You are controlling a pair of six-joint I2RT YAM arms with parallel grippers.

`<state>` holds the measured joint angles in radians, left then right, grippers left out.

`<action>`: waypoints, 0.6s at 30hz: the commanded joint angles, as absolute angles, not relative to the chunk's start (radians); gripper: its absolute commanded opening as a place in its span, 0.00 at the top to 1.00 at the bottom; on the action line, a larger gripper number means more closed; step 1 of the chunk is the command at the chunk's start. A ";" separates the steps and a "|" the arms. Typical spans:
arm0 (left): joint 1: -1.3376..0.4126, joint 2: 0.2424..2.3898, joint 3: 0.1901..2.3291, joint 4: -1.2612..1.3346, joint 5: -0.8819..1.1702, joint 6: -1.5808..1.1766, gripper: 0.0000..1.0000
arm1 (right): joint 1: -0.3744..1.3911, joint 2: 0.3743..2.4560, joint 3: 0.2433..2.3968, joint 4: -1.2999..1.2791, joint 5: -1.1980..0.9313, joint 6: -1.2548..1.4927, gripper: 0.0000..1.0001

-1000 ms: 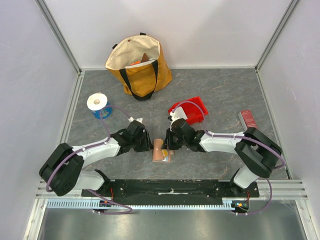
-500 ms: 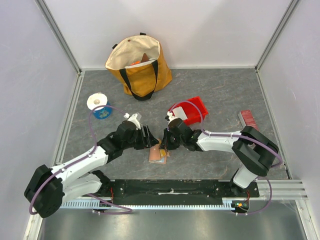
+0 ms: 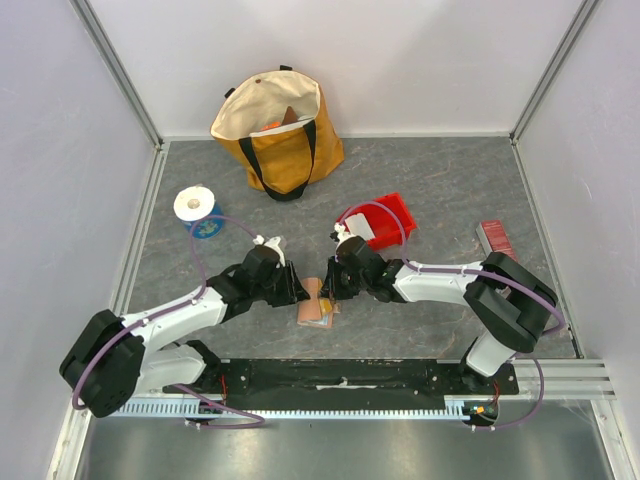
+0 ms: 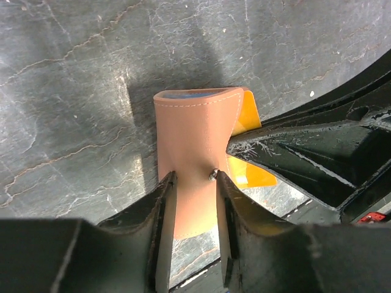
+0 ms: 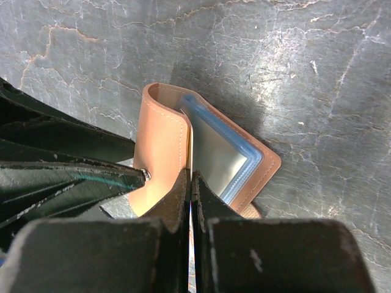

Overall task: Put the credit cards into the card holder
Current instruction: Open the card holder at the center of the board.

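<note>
Tan leather card holder [image 4: 192,134] lies half open on the grey bench [image 3: 450,180], between the two arms. On the left gripper [image 4: 194,177] the jaws are partly open over the raised flap's outer face, inside its edges. On the right gripper [image 5: 190,178] the jaws are pressed fully together at the fold, beside a light blue card [image 5: 223,162] inside. A yellow card [image 4: 250,119] lies under the flap.

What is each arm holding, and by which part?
The left gripper holds nothing, its jaws partly open at the outer face of the card holder's flap. The right gripper is shut at the holder's opening; unclear whether a card sits between its jaws.
</note>
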<state>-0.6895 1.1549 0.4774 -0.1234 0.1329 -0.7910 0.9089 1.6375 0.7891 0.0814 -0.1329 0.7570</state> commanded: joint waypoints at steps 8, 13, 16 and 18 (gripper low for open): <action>-0.690 1.115 0.459 -0.187 0.045 -0.761 0.81 | 0.914 1.624 0.776 0.061 -0.098 0.761 1.00; -0.687 1.088 0.445 -0.138 0.075 -0.775 0.64 | 0.914 1.621 0.773 0.060 -0.095 0.764 1.00; -0.689 1.065 0.434 -0.066 0.120 -0.788 0.50 | 0.914 1.628 0.776 0.060 -0.098 0.764 1.00; -0.687 1.069 0.430 -0.031 0.139 -0.793 0.42 | 0.914 1.631 0.778 0.060 -0.100 0.764 1.00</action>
